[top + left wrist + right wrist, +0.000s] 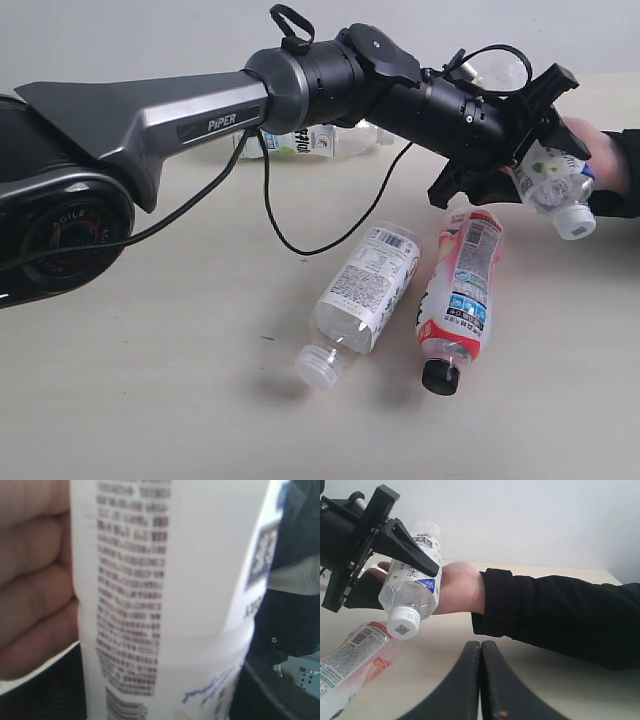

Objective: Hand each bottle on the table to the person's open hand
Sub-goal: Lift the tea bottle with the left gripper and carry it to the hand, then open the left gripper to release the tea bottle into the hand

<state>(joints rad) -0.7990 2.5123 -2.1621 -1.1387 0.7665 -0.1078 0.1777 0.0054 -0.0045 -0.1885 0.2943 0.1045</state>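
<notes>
Right wrist view: the robot's left hand (402, 575) clamps a clear plastic bottle (412, 587) with white cap and blue label, tilted cap-down over the person's open hand (457, 587), bare and palm-up, likely so release drops it there. The right hand (481, 652) is pinched shut, empty. Three other bottles (365, 290) lie on the pale beige bench (150, 400)

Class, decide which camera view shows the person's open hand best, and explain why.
The right wrist view: the hand shows palm, wrist and sleeve, partly behind the held bottle. The exterior view catches part of the hand and wrist behind the gripper and bottle near its right edge; the left wrist view shows only blurred fingers beside the label.
</notes>
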